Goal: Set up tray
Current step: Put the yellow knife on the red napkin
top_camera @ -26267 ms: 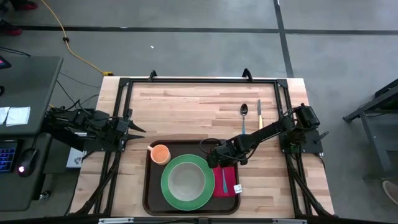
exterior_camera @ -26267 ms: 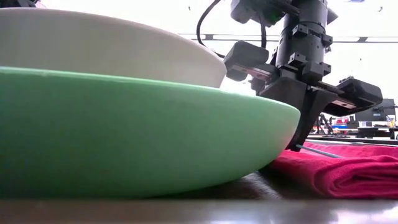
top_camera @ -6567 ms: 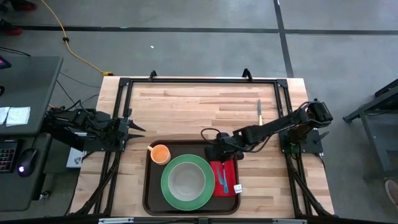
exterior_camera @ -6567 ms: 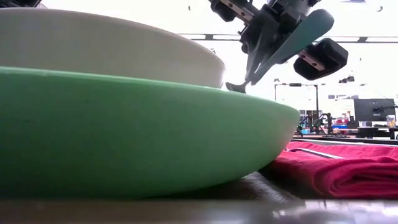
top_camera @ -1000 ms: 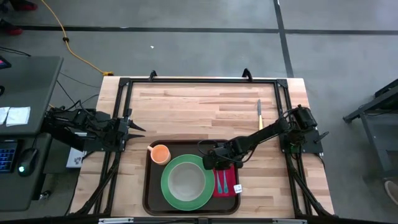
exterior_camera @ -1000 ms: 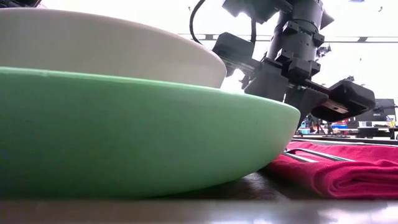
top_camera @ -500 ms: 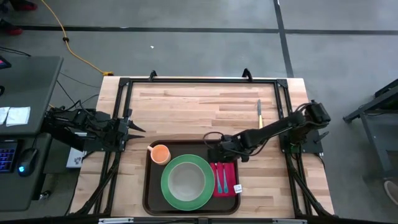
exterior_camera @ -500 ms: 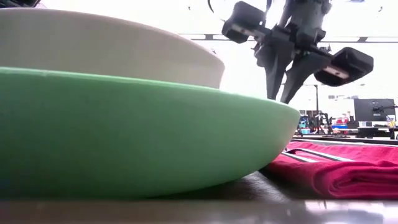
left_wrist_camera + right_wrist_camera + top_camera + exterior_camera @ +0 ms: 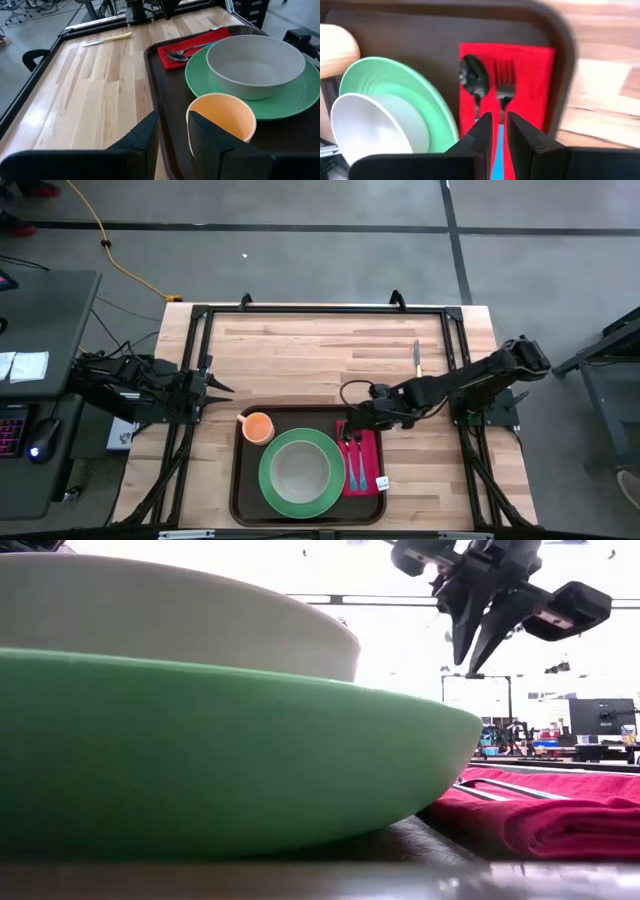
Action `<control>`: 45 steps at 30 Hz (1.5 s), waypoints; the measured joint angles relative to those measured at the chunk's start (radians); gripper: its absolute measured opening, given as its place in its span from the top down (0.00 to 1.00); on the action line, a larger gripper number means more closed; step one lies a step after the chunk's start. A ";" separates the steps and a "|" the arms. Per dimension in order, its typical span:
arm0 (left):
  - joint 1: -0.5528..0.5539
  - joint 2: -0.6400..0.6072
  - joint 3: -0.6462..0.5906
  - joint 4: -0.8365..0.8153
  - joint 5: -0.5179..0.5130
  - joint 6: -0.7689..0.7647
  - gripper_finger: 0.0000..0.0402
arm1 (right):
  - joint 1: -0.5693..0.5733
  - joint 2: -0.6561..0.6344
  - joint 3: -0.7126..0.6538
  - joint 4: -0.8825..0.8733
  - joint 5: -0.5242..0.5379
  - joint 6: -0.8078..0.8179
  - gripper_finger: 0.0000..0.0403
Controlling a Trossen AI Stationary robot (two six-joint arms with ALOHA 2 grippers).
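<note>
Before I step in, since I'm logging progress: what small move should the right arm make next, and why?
Probably swing the empty right pincer toward the knife still lying on the table. The spoon and fork already lie on the red napkin in the tray.

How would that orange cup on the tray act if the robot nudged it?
The orange cup stands upright and looks empty, so it is probably light and would likely slide on the smooth tray. Pushed near its rim, it might tip and then roll.
</note>
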 joint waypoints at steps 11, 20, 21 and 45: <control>0.000 0.000 0.000 0.000 0.000 0.000 0.66 | -0.027 -0.092 -0.001 -0.228 0.051 -0.040 0.95; 0.000 0.000 0.000 0.000 0.000 0.000 0.66 | -0.102 -0.134 -0.001 -0.267 0.086 -0.151 0.95; 0.000 0.000 0.000 0.001 0.000 0.000 0.66 | -0.110 -0.139 -0.001 -0.267 0.086 -0.159 0.95; 0.000 0.000 0.000 0.000 -0.002 0.002 0.66 | -0.235 -0.158 -0.001 -0.516 0.134 -0.269 0.95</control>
